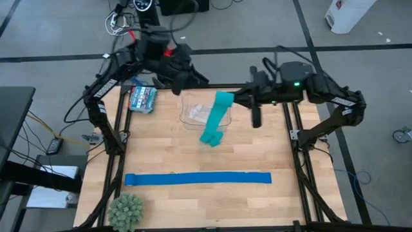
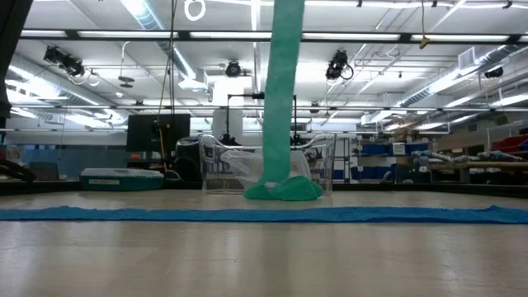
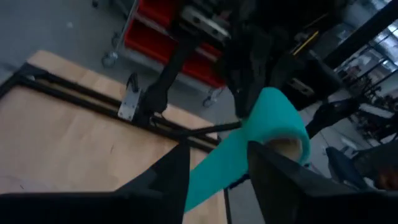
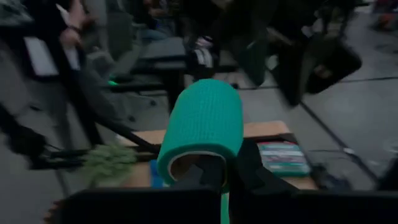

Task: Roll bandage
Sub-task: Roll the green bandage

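Bandage (image 1: 219,115) hangs as a teal strip from its rolled top end, held up over the table, tail bunched beside the clear plastic tub (image 1: 195,116). Right gripper (image 4: 222,175) is clamped on the roll's rim. Left gripper (image 3: 214,163) sits just beside it, fingers apart, holding nothing. Strip's long axis runs straight down.

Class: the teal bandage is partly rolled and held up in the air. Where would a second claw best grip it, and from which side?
Grip the rolled end of the bandage across its open hollow core, coming from the side opposite the right claw; the hanging tail is slack.
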Controlling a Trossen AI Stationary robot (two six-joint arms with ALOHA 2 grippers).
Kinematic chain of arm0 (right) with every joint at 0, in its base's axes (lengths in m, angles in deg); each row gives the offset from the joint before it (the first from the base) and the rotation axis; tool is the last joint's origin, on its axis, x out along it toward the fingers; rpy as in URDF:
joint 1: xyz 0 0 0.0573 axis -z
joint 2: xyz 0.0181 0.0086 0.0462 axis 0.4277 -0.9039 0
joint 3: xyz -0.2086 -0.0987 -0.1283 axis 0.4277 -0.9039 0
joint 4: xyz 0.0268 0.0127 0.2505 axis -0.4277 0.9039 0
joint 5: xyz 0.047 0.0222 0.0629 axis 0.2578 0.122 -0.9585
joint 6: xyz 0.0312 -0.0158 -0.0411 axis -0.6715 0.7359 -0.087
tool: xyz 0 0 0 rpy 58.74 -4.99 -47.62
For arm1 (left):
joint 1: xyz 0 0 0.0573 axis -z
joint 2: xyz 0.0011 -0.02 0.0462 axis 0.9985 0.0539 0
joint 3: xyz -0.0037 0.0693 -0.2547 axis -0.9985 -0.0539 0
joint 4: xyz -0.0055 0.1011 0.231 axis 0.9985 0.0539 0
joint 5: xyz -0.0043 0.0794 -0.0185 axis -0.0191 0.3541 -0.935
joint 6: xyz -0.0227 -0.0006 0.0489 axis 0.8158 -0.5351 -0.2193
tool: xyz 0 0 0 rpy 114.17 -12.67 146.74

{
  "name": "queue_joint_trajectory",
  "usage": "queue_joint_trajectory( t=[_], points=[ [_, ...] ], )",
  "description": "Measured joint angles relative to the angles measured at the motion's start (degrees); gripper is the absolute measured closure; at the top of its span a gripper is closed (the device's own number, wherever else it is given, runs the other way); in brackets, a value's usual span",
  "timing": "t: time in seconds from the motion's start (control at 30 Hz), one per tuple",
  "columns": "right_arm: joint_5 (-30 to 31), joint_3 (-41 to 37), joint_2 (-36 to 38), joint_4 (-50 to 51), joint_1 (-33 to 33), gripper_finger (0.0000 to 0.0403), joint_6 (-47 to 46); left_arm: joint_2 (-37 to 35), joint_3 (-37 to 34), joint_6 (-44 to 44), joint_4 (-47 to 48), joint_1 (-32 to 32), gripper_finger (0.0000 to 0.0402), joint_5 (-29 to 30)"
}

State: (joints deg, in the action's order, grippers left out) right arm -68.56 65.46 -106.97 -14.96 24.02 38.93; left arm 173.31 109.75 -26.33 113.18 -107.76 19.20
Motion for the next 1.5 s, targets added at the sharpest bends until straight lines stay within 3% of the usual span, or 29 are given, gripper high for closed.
queue_joint_trajectory(
  t=[0.2,0.43,0.7,1.17,1.5],
  points=[
    [-7.1,0.0,3.5,1.8,2.7,0.0402,-11.7,-3.2,0.1,-3.4,-2.0,0.2,0.0230,2.7],
    [-21.7,0.0,1.7,1.5,8.9,0.0403,-30.7,-4.2,0.1,-16.3,-1.8,6.1,0.0244,14.1],
    [-31.5,0.0,-3.6,-4.7,11.2,0.0403,-35.2,-4.0,0.1,-23.7,-1.5,10.3,0.0245,22.7],
    [-40.1,0.0,-5.4,-10.4,16.6,0.0403,-44.1,-3.9,0.1,-37.8,2.3,16.8,0.0245,37.5],
    [-41.5,0.0,-8.3,-12.6,17.2,0.0403,-46.5,-3.9,0.1,-38.7,2.7,16.9,0.0245,38.7]
  ],
)
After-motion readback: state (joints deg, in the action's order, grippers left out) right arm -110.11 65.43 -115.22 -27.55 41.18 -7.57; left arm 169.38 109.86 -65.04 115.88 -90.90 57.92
